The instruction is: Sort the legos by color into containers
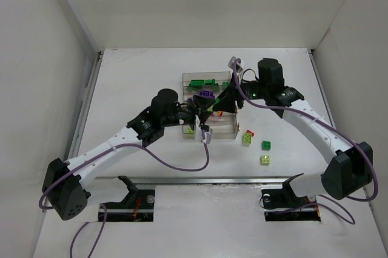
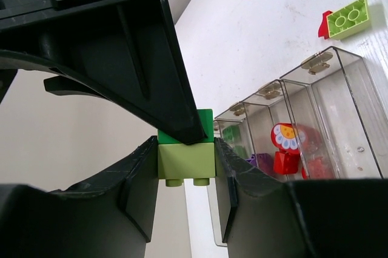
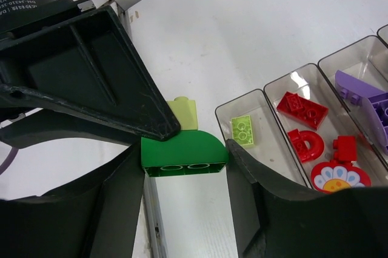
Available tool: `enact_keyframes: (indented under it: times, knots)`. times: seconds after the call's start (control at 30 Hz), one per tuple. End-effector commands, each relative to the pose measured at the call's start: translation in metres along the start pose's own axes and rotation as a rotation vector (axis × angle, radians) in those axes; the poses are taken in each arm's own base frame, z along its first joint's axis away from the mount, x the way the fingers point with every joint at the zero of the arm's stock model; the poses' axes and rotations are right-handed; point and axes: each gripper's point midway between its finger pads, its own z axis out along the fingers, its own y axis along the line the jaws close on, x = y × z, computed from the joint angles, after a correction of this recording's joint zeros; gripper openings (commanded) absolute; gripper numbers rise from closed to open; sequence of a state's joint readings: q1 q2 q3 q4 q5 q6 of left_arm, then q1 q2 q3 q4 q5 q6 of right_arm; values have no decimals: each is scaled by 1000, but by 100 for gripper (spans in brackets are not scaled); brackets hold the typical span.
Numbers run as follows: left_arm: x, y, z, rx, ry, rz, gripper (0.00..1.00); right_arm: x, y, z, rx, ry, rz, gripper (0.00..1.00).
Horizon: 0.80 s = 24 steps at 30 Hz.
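Left gripper (image 2: pixel 185 164) fills the bottom of the left wrist view, both fingers clamped on the sides of a lime brick (image 2: pixel 185 160). We see a dark green brick (image 2: pixel 208 120) stacked on top of it, touching. One black finger of the other arm (image 2: pixel 139 58) spans the upper left, its tip on that green brick. Right of frame is the tray (image 2: pixel 339 82), whose compartments hold a red flower piece (image 2: pixel 285 137), purple bits (image 2: pixel 264 162) and green bits (image 2: pixel 233 134). Upper right, on the table (image 2: pixel 260 22), a loose lime brick (image 2: pixel 348 17) touches a red piece (image 2: pixel 324 25).

Right wrist view: right gripper (image 3: pixel 185 164) is clenched on the dark green brick, a rounded one, fingers against both ends. The lime brick pokes up behind it. The left arm's finger (image 3: pixel 91 82) spans the upper left, tip at the joint. Tray at right: the nearest compartment has one lime plate (image 3: pixel 242 131), the next has red pieces (image 3: pixel 302 109), and the next has purple ones.

Top view: both grippers meet over the middle of the tray. We can't make out the held pair under them. Green legos (image 1: pixel 203 82) lie in the top row. On the table right of the tray sit a lime-and-red pair (image 1: pixel 248 138), a loose dark green brick (image 1: pixel 266 145) and a lone lime brick (image 1: pixel 265 159).
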<state>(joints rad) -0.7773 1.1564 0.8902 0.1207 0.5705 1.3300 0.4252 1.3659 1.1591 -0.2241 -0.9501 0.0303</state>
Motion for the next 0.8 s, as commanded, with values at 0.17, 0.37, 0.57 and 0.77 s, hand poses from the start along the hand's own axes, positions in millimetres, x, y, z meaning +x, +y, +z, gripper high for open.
enact_keyframes:
  times: [0.17,0.37,0.57,0.77]
  knots:
    - [11,13,-10,-70,88,-5,0,-6,3,-6,22,7,-65,0]
    - [55,2,-26,-87,264,-122,0,11,-8,-22,107,51,-57,0]
    - [71,4,-36,-123,317,-199,0,16,-14,-27,143,51,-65,0]
    - [77,-3,-39,-143,330,-316,0,-7,-64,-18,310,-33,-54,0]
